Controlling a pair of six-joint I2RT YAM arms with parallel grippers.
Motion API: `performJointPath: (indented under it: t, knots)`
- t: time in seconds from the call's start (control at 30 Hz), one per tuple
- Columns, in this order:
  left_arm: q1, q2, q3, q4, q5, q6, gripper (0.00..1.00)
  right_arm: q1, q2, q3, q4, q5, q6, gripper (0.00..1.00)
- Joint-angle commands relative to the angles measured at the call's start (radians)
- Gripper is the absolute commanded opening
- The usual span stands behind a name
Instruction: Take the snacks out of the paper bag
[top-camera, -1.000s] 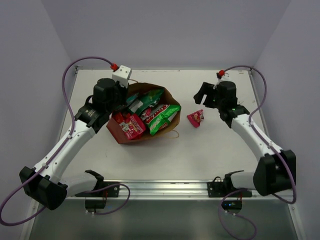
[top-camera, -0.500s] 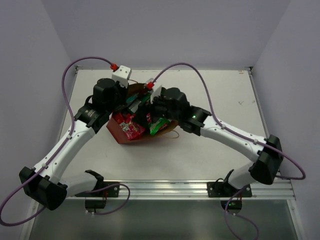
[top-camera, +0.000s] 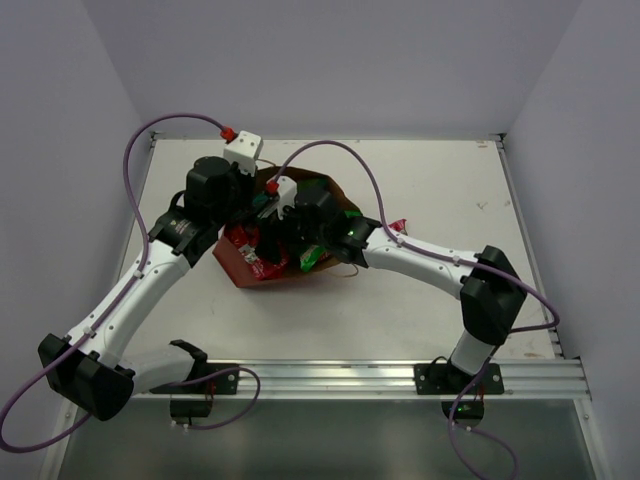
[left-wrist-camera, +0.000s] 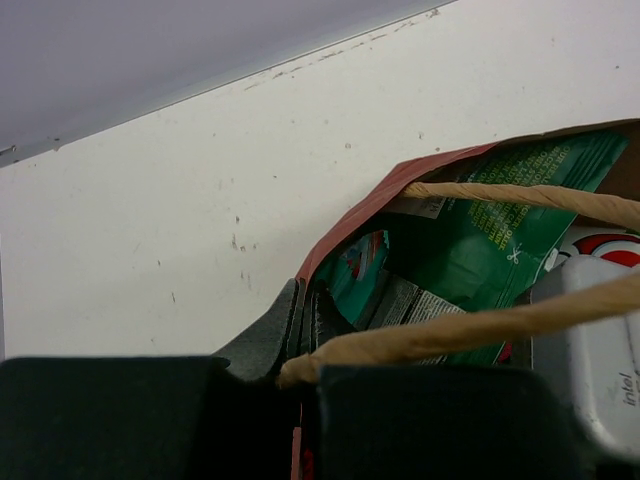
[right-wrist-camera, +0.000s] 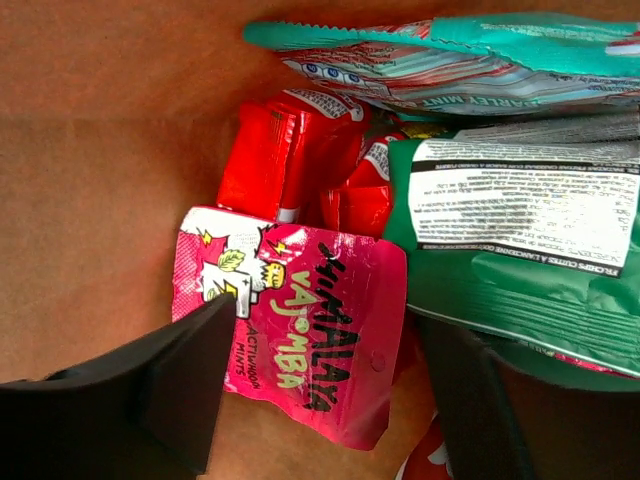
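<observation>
right gripper (right-wrist-camera: 325, 345) jaws were wide open and held nothing, down inside the paper bag (right-wrist-camera: 100, 150). pink packet (right-wrist-camera: 300, 340) lay between the two fingers, not pinched. red packet (right-wrist-camera: 280, 160) sat just past it, green packet (right-wrist-camera: 520, 220) overlapped alongside, teal packet (right-wrist-camera: 450, 50) lay furthest in. left gripper (left-wrist-camera: 300, 325) was clamped on the bag's rim, string handle (left-wrist-camera: 480, 325) running across it. bag sat left of centre on the table (top-camera: 450, 180). one small packet (top-camera: 399, 227) lay outside the bag, beside the right arm.
</observation>
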Motion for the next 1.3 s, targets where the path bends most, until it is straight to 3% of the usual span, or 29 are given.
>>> performJointPath:
  t: [0.0, 0.27, 0.33, 0.7, 0.93, 1.13, 1.27]
  knots:
    - [-0.002, -0.045, 0.018, 0.055, -0.004, -0.015, 0.0, -0.002, 0.022, 0.009, 0.062, -0.043, -0.025, 0.72]
    - [-0.002, -0.04, 0.024, 0.053, -0.007, -0.014, 0.0, -0.002, -0.013, -0.003, 0.074, -0.123, -0.034, 0.05]
    - [-0.001, -0.037, 0.026, 0.052, -0.008, -0.014, 0.0, -0.002, -0.044, -0.008, 0.065, -0.089, -0.043, 0.0]
    - [-0.002, -0.032, 0.029, 0.042, -0.054, -0.02, 0.0, -0.054, -0.373, -0.034, -0.059, 0.075, -0.098, 0.0]
    - [-0.002, -0.029, 0.026, 0.047, -0.057, -0.018, 0.0, -0.388, -0.525, -0.203, -0.053, 0.081, -0.034, 0.0]
    - [-0.002, -0.023, 0.024, 0.047, -0.051, -0.017, 0.0, -0.677, -0.427, -0.266, -0.012, 0.052, 0.069, 0.0]
    - [-0.002, -0.022, 0.021, 0.047, -0.054, -0.012, 0.0, -0.803, -0.175, -0.197, 0.01, -0.078, 0.159, 0.0]
